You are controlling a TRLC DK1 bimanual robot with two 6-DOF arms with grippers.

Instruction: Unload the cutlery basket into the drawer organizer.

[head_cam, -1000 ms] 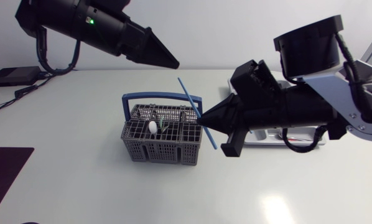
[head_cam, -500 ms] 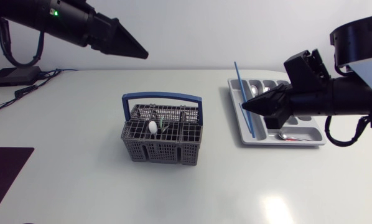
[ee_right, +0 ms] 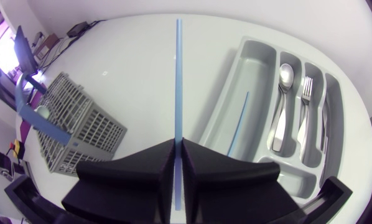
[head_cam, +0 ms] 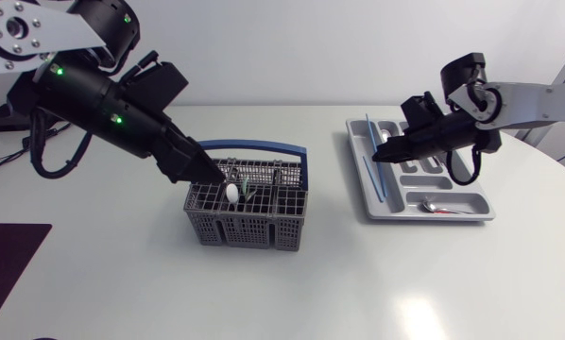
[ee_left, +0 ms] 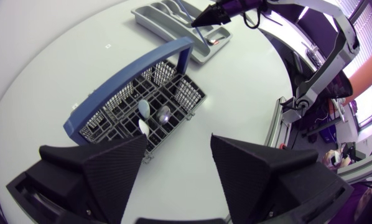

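The cutlery basket (head_cam: 245,227), grey with a blue handle, is standing at the centre of the head view on the table (head_cam: 264,297). It is not yet empty: a white spoon (ee_left: 145,109) and a metal spoon (ee_left: 164,114) are poking up out of its cells, and there may be more that I cannot make out. The left tool (head_cam: 210,175) is hanging just above the basket's left end, its fingers spread wide with nothing between them. The drawer organizer (head_cam: 424,217) is lying at the right of the frame, well apart from the basket. The right tool (head_cam: 382,156) is hovering over the organizer's left side, pinching a blue straw (ee_right: 177,74) tightly between its closed fingers. Whether the straw is lined up with the long compartment or sitting just outside the rim is hard to tell. Judging by the contents, the job is well under way: the organizer is already carrying a second blue straw (ee_right: 239,124) in its long compartment, with a spoon (ee_right: 285,73) and a fork (ee_right: 307,92) in the slots beside it. The held straw is waiting to be laid down, and the spoons in the basket are waiting to be carried across.
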